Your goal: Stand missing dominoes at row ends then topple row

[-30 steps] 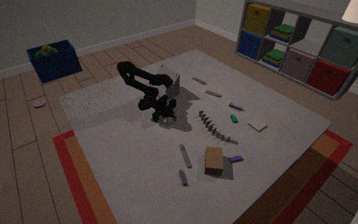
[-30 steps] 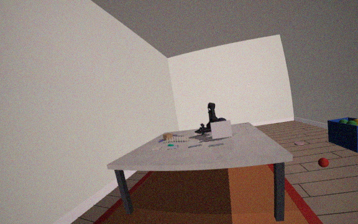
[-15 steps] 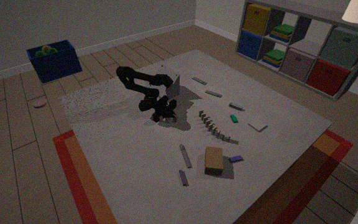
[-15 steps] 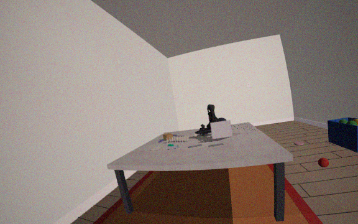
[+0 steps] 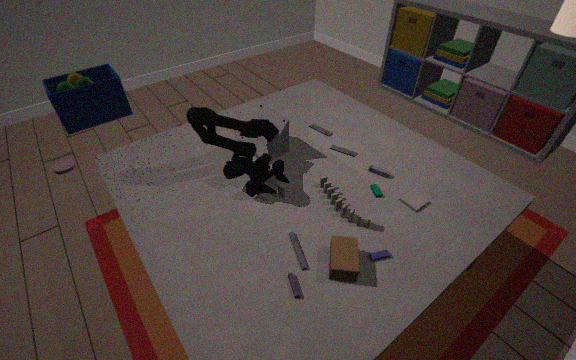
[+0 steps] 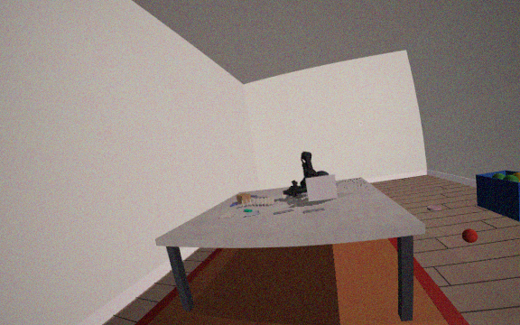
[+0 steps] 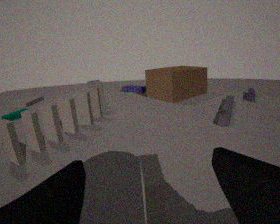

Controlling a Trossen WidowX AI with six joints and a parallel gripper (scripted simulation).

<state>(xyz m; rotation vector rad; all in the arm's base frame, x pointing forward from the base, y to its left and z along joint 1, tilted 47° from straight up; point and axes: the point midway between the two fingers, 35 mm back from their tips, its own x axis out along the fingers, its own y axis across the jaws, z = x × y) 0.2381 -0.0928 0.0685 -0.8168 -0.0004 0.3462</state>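
Plain pale walls meet a brown wood-plank floor (dim light, this); a grey cubby shelf unit holds coloured bins.
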